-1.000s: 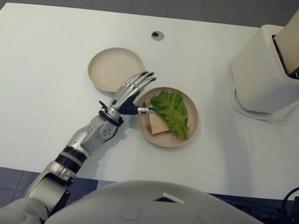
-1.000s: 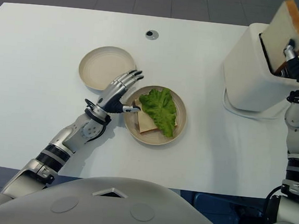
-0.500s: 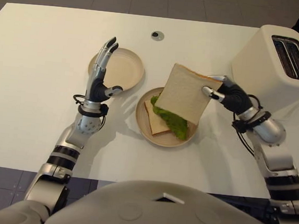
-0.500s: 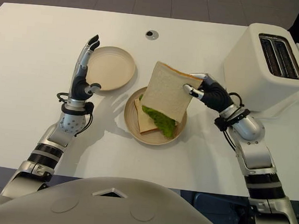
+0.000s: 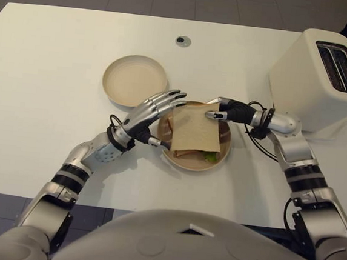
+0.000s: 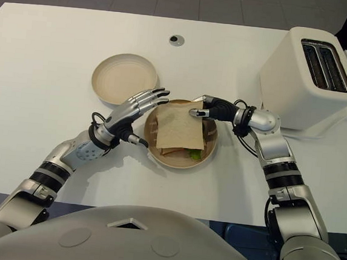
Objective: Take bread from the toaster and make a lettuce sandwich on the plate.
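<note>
Now the right robot hand (image 5: 232, 110) is laying the slice (image 5: 196, 131) over the lettuce (image 5: 210, 158) on the plate (image 5: 183, 165), fingers pinching its far corner. The left robot hand (image 5: 148, 114) is hovering spread and empty at the plate's left rim. Next, the right robot hand is probably needing to let go and lift clear without dragging the slice askew.

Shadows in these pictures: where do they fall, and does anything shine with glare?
Left eye view: a soft grey shadow lies on the table along the near side of the left hand and forearm, so the light seems to come from above. Right eye view: a similar faint shadow runs beside the right hand; the toaster looks evenly lit, with no harsh glare.
</note>
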Controlling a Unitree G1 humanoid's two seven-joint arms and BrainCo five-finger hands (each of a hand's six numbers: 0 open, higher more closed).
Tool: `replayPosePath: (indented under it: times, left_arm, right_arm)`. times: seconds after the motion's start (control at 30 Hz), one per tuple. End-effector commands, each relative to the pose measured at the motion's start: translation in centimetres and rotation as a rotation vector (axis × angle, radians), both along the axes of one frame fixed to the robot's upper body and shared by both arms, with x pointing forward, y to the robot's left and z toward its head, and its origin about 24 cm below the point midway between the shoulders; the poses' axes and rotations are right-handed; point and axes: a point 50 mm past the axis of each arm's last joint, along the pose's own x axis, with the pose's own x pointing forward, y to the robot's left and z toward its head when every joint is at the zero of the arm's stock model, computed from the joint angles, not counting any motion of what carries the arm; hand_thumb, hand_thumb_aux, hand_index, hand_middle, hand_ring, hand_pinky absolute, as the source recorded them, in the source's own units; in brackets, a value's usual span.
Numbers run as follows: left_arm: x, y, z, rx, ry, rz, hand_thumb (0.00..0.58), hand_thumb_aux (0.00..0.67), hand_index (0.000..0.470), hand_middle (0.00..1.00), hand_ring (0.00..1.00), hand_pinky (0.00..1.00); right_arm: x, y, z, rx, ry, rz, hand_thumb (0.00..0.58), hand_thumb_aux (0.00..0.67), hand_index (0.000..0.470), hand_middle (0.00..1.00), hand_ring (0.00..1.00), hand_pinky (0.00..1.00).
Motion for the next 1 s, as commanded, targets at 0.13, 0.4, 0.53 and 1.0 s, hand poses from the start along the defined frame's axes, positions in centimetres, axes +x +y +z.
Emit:
replayPosePath:
  times: [0.13, 0.4, 0.53, 1.0]
  left_arm:
    - [-0.9, -0.6, 0.0, 0.102, -0.034, -0.065, 0.000, 0.000, 0.000, 0.00, 0.00, 0.00]
    - [-1.4, -2.3, -3.1, 0.329, 0.053, -0.174, 0.000, 0.000, 0.000, 0.00, 0.00, 0.00]
    - [-1.1, -2.6, -3.6, 0.353, 0.074, -0.189, 0.000, 0.000, 0.000, 0.00, 0.00, 0.00]
    - [0.1, -1.4, -3.5, 0.297, 0.139, -0.023, 0.472, 0.381, 0.267, 0.00, 0.00, 0.00]
  right_arm:
    - [1.5, -0.1, -0.3, -0.127, -0.060, -0.007, 0.580, 0.670, 0.470, 1.00, 1.00, 1.00]
    - [-0.5, 2.0, -2.1, -0.221, -0.107, 0.138, 0.580, 0.670, 0.470, 1.00, 1.00, 1.00]
    - [-0.6, 1.5, -2.7, -0.270, -0.131, 0.133, 0.580, 0.670, 0.470, 1.00, 1.00, 1.00]
    - [-4.2, -3.3, 4.3, -0.010, -0.922, -0.720, 0.000, 0.000, 0.000, 0.00, 0.00, 0.00]
